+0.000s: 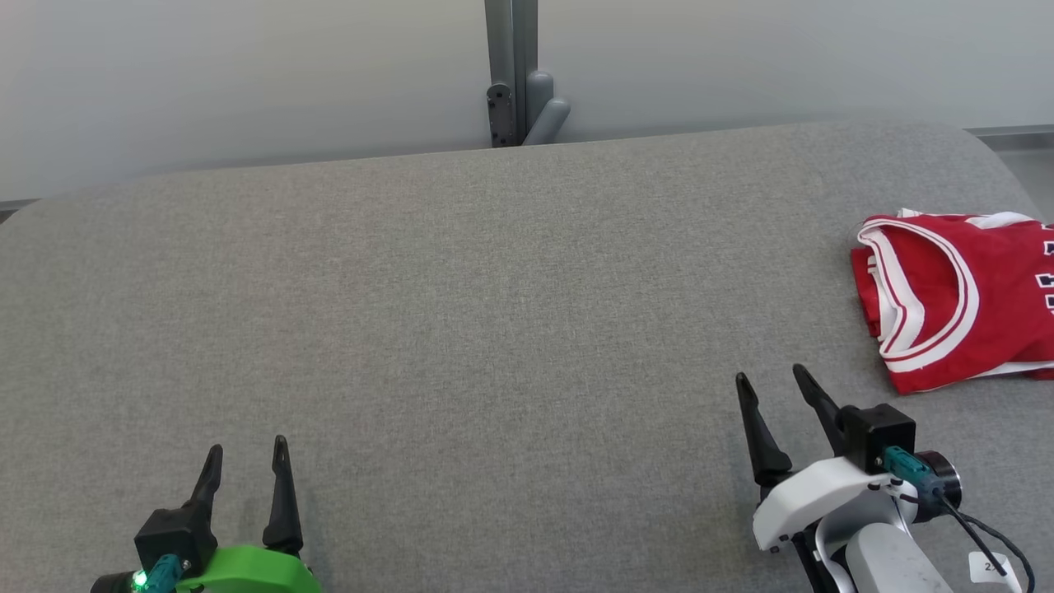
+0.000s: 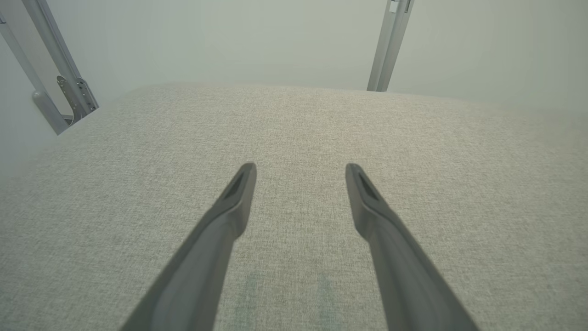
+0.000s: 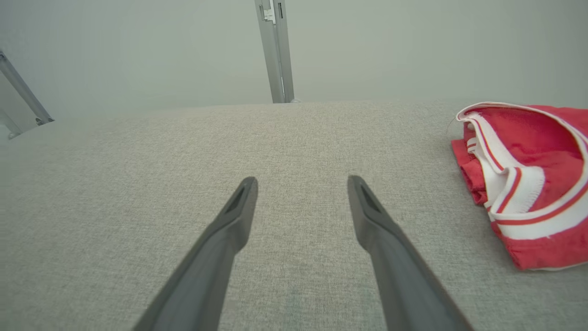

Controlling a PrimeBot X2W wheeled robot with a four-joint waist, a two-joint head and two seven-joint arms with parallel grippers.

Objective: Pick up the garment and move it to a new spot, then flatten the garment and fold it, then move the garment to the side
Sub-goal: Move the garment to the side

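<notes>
Jersey (image 1: 955, 305) bunched at 3 o'clock; left gripper (image 1: 248, 445) & right gripper (image 1: 771, 373) wide, empty. Risk: pinch may catch one layer only.

The tabletop (image 1: 494, 288) is covered in grey woven cloth, matt and slightly rough. At the right edge, the garment (image 1: 947, 305) is red cloth with ribbed white trim. The left pincer (image 1: 248, 445), lower left, has matt dark plastic fingers on a smooth green plastic shell; the right pincer (image 1: 771, 373), lower right, a white one. The post (image 1: 510, 66) at top centre looks like grey metal.
</notes>
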